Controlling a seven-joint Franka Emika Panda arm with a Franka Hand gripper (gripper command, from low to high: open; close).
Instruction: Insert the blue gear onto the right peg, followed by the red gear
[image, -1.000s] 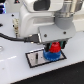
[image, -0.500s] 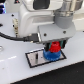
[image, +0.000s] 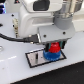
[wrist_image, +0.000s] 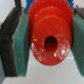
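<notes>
In the exterior view my gripper (image: 52, 48) is shut on the red gear (image: 53, 48) and holds it right on top of the blue gear (image: 51, 55). The blue gear lies on the black-bordered white base plate (image: 36, 59). The right peg is hidden under the gears. In the wrist view the red gear (wrist_image: 50, 37) fills the picture between my two teal finger pads (wrist_image: 19, 42), and its dark centre hole shows. The blue gear shows a little at the top edge there.
The white arm and its housing (image: 37, 20) loom over the plate. A black cable (image: 17, 36) runs at the exterior view's left. The plate rests on a white table (image: 20, 72).
The red gear and my gripper have stayed over the blue gear, lowering slightly if at all.
</notes>
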